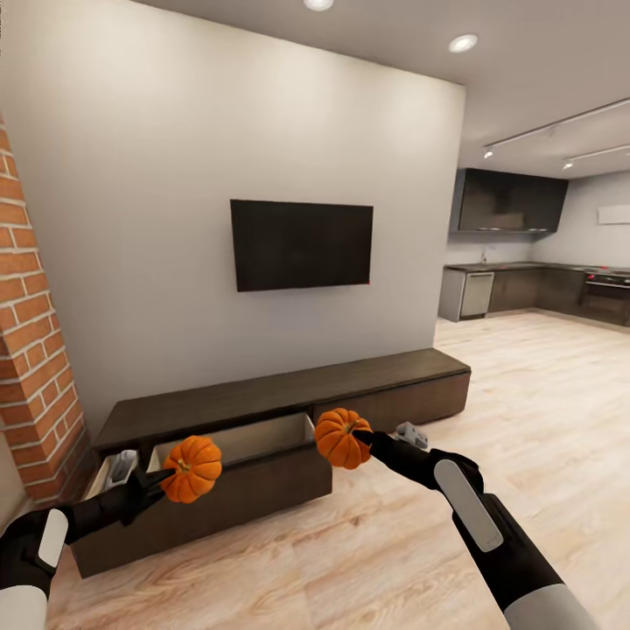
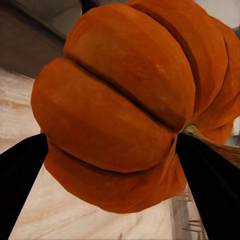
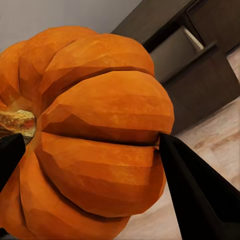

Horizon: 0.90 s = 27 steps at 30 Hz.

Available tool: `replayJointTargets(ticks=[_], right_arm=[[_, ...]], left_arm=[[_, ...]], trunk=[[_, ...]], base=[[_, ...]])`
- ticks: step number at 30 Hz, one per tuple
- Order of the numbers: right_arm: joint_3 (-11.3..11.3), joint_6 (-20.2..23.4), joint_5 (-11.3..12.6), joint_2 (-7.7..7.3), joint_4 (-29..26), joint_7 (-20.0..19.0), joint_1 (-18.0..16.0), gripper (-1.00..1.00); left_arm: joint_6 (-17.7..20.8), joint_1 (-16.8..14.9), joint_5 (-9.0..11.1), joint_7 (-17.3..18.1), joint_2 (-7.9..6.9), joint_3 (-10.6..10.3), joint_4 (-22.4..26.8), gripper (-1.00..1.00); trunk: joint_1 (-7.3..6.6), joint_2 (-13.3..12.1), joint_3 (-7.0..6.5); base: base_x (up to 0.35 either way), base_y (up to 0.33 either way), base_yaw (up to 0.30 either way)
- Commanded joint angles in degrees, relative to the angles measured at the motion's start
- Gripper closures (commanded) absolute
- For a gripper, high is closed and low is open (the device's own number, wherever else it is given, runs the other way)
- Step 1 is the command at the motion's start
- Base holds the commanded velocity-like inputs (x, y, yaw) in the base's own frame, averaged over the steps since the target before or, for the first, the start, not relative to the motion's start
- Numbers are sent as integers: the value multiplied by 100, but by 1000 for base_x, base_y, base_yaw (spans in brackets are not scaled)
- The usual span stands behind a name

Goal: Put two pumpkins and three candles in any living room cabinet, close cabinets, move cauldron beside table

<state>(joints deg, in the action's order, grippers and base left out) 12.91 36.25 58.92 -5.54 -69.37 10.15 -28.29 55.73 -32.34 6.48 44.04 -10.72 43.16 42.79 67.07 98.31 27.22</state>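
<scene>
- Two pumpkins are held in the air in front of the cabinet (image 1: 289, 411), one in each gripper; both are bright orange, deeply ribbed and round.
- The left pumpkin (image 1: 192, 469) is clamped in the left gripper (image 1: 166, 477); in the left wrist view the two dark fingers (image 2: 22, 175) press against its opposite sides, closed as far as the fruit (image 2: 125, 115) allows. It hangs over the front edge of the wide open drawer (image 1: 236, 477).
- The right pumpkin (image 1: 342, 438) is pinched in the right gripper (image 1: 360, 436), its tan stem (image 3: 17, 125) lying sideways. The right wrist view shows the fingers (image 3: 195, 185) tight on the ribbed flesh (image 3: 95, 135). It hangs just past the right-hand end of the open drawer, above the floor.
- The cabinet is a long, low, dark brown unit against the white wall (image 1: 131, 175). Its wide drawer is pulled out, showing pale beige insides.
- At the cabinet's left end a second, narrow drawer (image 1: 114, 472) stands open behind a pale grey part of the left wrist.
- A black television (image 1: 302, 244) hangs on the wall above the cabinet.
- A red brick column (image 1: 31, 332) rises at the left.
- The floor (image 1: 525, 394) is light wood plank.
- A kitchen with dark units (image 1: 525, 289) lies beyond, at the far right.
</scene>
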Motion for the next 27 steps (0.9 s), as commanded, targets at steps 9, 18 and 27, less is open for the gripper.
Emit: replayJointTargets(ticks=[9, 18, 27], right_arm=[[455, -9, 1, 117, -22, -9, 1, 100], [621, -4, 12, 149, -50, 419, -9, 100], [657, 146, -39, 281, -51, 507, -9, 100]], left_arm=[[0, 0, 4, -7, 0, -1, 1, 100], [7, 0, 8, 33, 7, 6, 1, 100], [2, 0, 5, 34, 22, -6, 16, 100]], trunk=[[0, 0, 73], [0, 0, 146], [0, 0, 220]], base=[[95, -100, 176], [3, -3, 176], [0, 0, 177]])
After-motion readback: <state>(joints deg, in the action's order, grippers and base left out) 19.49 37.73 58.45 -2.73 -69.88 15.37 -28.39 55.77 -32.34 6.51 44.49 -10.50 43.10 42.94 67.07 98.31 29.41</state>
